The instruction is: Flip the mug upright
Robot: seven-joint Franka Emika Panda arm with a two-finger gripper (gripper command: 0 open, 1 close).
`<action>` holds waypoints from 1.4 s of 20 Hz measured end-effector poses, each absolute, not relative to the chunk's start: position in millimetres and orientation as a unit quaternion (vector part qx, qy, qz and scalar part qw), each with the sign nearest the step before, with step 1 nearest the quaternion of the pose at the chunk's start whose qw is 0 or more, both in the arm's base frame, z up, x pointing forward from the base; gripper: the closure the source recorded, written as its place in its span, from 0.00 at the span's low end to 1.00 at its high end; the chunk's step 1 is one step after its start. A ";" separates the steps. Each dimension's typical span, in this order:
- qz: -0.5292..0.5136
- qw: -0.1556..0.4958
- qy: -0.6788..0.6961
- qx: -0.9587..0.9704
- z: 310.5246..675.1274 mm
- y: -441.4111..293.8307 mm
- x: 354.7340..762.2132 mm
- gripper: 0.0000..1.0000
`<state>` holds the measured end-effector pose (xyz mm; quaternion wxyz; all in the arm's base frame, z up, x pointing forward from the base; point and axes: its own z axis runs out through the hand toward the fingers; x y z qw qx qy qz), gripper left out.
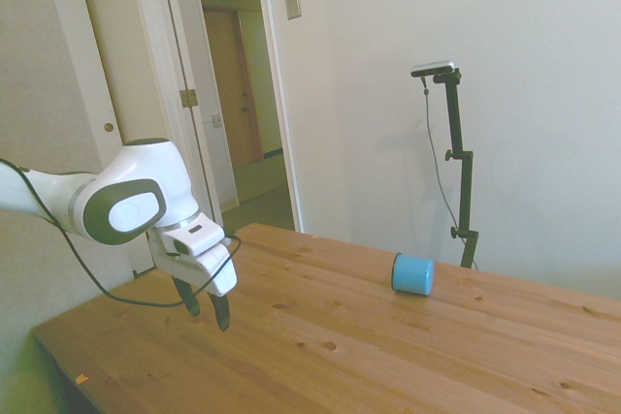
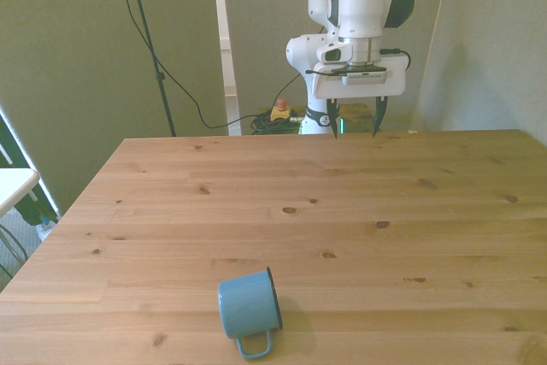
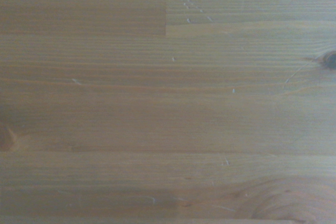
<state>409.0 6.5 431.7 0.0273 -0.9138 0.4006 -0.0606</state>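
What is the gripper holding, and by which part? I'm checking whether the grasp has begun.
Nothing: the gripper is open, far from the mug.

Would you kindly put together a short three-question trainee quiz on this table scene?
1. True or false: the small light-blue enamel mug stands upright on the wooden table.
2. The white arm's two-finger gripper is: A) open, holding nothing; B) shut on the mug; C) touching the mug.
3. Fill in: in the wrist view, only bare ____ planks show.

Key: 1 false, it lies on its side; 2 A; 3 wooden.
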 end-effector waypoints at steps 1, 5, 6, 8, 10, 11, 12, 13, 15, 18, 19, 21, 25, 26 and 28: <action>-0.060 0.027 0.400 -0.914 431.3 6.5 409.3 0.00; -0.083 0.015 0.405 -0.910 439.1 3.5 427.5 0.00; -0.093 0.009 0.411 -0.907 443.6 0.9 439.9 0.00; -0.106 0.000 0.424 -0.899 448.7 -5.0 470.1 0.00; -0.115 -0.014 0.437 -0.892 448.5 -7.1 504.3 0.00; -0.121 -0.020 0.442 -0.888 446.7 -6.6 522.3 0.00; -0.126 -0.025 0.445 -0.886 444.7 -5.0 540.7 0.00; -0.132 -0.029 0.447 -0.884 441.9 -4.0 559.4 0.00; -0.145 -0.034 0.451 -0.880 438.4 -4.8 593.6 0.00; -0.161 -0.030 0.458 -0.874 440.1 -16.6 636.2 0.00; -0.164 -0.030 0.460 -0.872 438.7 -22.6 647.1 0.00; -0.169 -0.038 0.465 -0.868 429.2 -42.6 678.0 0.00; -0.172 -0.051 0.464 -0.868 427.8 -39.5 688.9 0.00; -0.174 -0.055 0.463 -0.867 423.9 -41.0 694.2 0.00; -0.183 -0.068 0.464 -0.864 415.8 -53.6 706.9 0.00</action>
